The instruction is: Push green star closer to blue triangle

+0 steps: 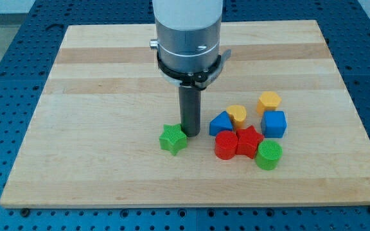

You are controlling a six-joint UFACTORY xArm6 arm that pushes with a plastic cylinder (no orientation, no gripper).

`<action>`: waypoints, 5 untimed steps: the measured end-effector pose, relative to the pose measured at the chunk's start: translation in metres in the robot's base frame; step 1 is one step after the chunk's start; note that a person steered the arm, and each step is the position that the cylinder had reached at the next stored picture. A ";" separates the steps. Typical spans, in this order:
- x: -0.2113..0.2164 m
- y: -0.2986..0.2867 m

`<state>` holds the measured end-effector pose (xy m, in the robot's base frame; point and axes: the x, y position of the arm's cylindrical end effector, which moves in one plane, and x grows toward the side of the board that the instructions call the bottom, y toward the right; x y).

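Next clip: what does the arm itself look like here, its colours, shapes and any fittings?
The arm is a broad white cylinder ending in a grey metal band. Below it sits a black ring clamp with small lugs at both sides. From that a straight dark rod hangs, round in section, down to my tip. No cables or markings show.

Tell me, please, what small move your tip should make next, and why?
Probably circle my tip round to the view's left of the green star. It now stands at the star's upper right, between it and the blue triangle, so pushing from here would drive the star away.
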<state>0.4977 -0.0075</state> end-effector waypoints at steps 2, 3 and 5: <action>0.060 0.000; 0.088 -0.004; 0.046 -0.047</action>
<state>0.5436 -0.0542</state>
